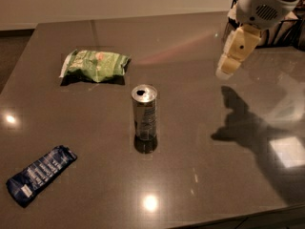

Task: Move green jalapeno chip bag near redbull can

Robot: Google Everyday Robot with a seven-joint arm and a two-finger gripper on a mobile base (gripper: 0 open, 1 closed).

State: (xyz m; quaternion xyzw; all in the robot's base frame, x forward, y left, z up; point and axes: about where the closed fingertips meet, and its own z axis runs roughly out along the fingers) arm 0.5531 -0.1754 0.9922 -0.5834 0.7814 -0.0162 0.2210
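Green chip bag (95, 66) at far left, well apart from upright can (144, 111). At right, aloft, gripper (228, 67); open.

1. The green jalapeno chip bag (95, 66) is a small, crinkly light-green packet with a white left edge and pale markings. It lies flat on the desk (200, 175), its long side running left to right, in the far left part.
2. The redbull can (144, 112) is slim and silver-grey. It stands upright near the desk's middle, shiny top and dark opening facing up, nearer the camera than the bag and apart from it.
3. The tool (225, 72) hangs above the desk at the far right, well apart from both.
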